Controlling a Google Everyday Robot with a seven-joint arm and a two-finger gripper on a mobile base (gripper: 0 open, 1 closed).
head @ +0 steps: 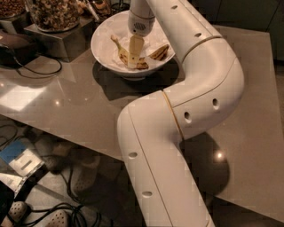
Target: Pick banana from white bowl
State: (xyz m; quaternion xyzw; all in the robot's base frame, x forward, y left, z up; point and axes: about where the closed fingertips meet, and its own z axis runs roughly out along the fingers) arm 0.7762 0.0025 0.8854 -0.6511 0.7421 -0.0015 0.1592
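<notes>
Because the robot's cream-coloured gripper [134,63] stands low inside the wide, glossy white bowl [103,32], its tip at the ripe, curved yellow banana [121,53] with brown speckles, the step in hand is judged to be the opening of the gripper, with the lift not yet made. Camera view: the banana lies on crumpled white paper at the bottom of the bowl, its dark stem end pointing toward the left rim and its other end curving up to the right of the gripper, which covers its middle. Whether the gripper is released, clenched or grasping the fruit cannot be told; contact looks likely but is not certain. The next move calls for a firm closure across the banana's middle, then a straight rise clear of the rim, away from the glass jar of brown food [53,13] near the bowl on the smooth grey tabletop [66,102].
</notes>
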